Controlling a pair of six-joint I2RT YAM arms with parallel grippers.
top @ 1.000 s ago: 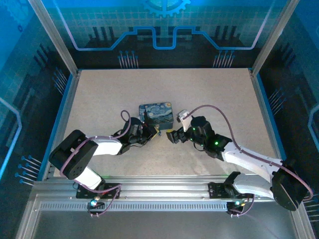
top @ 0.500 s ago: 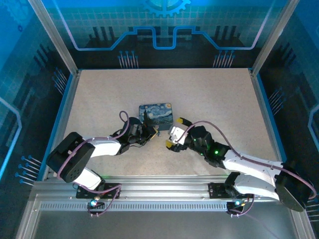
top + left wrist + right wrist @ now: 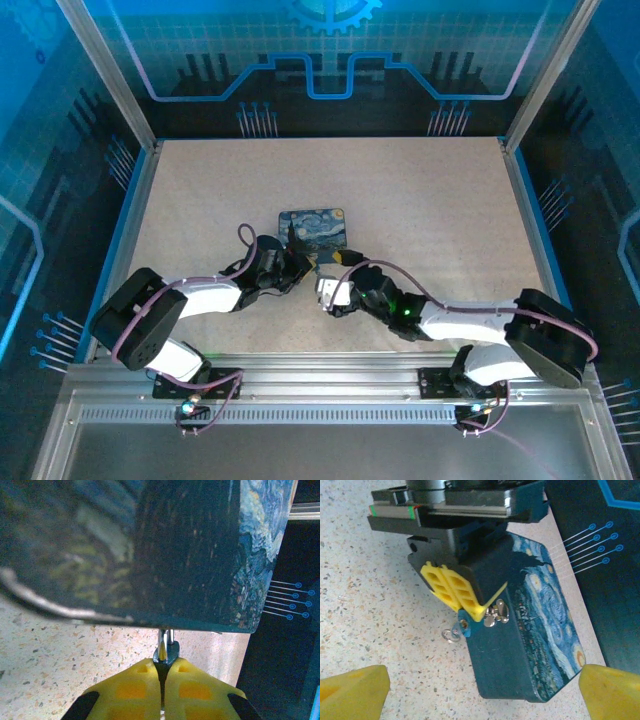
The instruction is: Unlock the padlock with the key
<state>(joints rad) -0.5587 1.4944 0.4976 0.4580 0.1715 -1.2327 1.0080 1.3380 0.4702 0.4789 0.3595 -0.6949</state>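
The small blue padlock (image 3: 465,624) hangs by its silver shackle from the clasp (image 3: 495,615) on the front wall of the night-sky tin (image 3: 540,630). My left gripper (image 3: 164,661) is shut on the padlock's body (image 3: 166,652), seen from behind in the left wrist view. A thin grey key (image 3: 455,629) with a small wire ring (image 3: 449,636) sticks out of the padlock's lower end. My right gripper (image 3: 481,692) stands wide open, a short way in front of the tin and facing the padlock, with nothing between its fingers (image 3: 352,690).
The tin (image 3: 313,227) sits mid-table on the speckled tabletop (image 3: 420,190). Both arms crowd its near side, left gripper (image 3: 303,265) and right gripper (image 3: 330,293) close together. A blue rim and metal posts edge the table.
The right arm has swung left and nearer to the table's front edge, bringing its open gripper to face the padlock. The left gripper holds still on the padlock.
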